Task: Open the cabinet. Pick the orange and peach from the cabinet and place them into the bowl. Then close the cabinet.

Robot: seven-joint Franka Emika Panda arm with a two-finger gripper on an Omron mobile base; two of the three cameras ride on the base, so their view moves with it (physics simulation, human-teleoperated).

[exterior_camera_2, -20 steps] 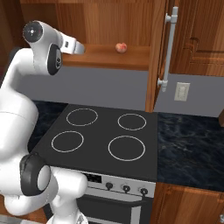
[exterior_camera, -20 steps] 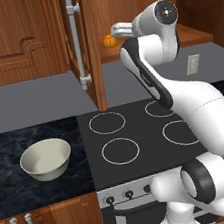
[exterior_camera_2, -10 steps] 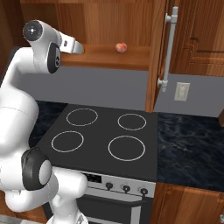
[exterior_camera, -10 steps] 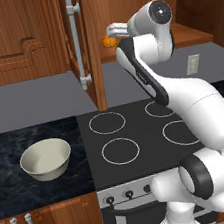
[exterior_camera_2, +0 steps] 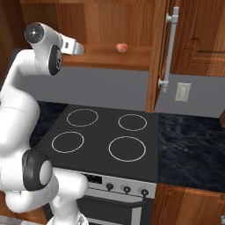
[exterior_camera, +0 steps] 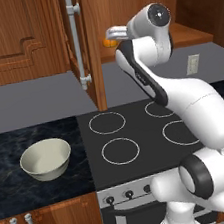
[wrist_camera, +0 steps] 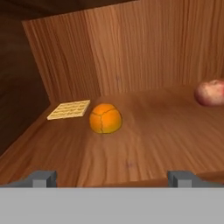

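Inside the open cabinet (wrist_camera: 144,52), the gripper (wrist_camera: 111,177) stood with jaws apart and empty, the orange (wrist_camera: 105,118) at its 12 o'clock on the shelf; the pick step evidently called for advancing to straddle it.

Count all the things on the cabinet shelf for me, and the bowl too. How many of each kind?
Orange: 1
Peach: 1
Flat yellow waffle: 1
Bowl, on the counter: 1
Total: 4
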